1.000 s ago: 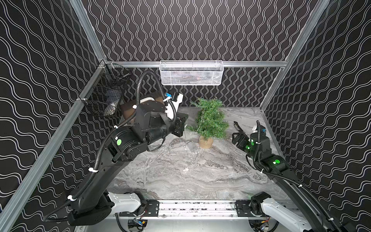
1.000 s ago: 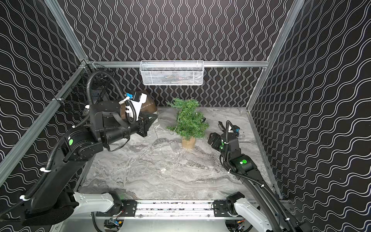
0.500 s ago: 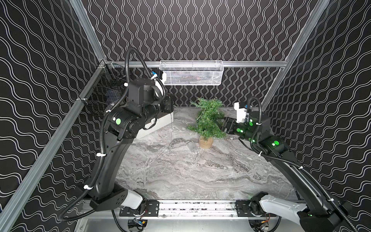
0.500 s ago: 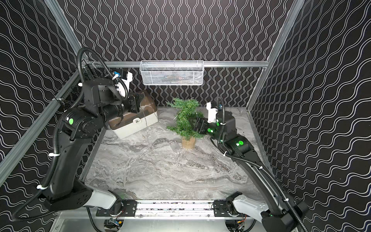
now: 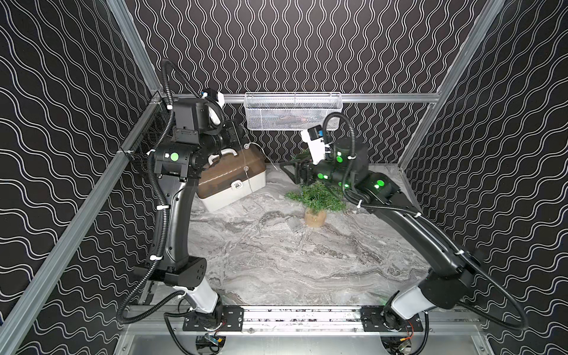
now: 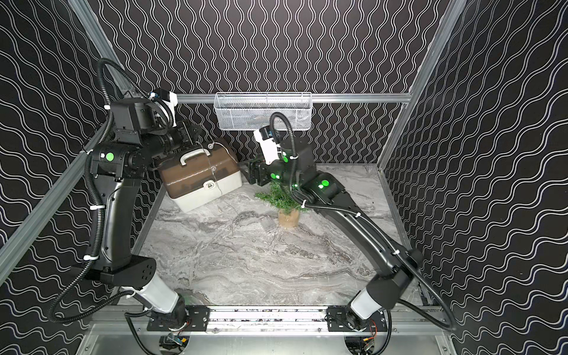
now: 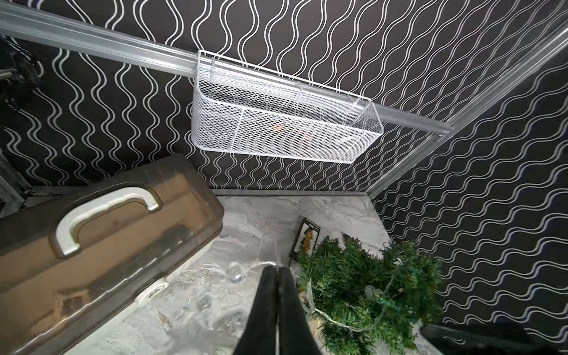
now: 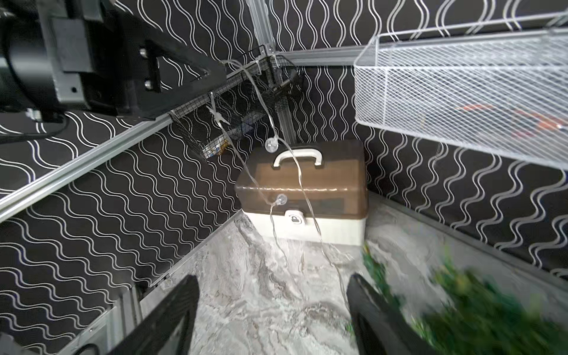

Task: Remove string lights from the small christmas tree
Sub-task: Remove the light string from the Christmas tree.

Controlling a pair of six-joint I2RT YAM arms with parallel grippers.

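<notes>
The string lights (image 8: 271, 144) are only partly removed: one strand is pinched high above the brown-lidded box (image 5: 233, 172) by the clenched left gripper (image 7: 278, 270), wire is seen looped in the small christmas tree (image 5: 316, 196), and the right gripper (image 8: 272, 281) is spread empty beside it.

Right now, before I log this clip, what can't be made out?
- small christmas tree: top hidden behind the right arm in both top views; blurred in the right wrist view.
- string lights: how much lies among the branches; too thin in both top views, partly buried in needles in the left wrist view.
- white mesh basket: contents, only orange glimpses through the mesh in the left wrist view.
</notes>
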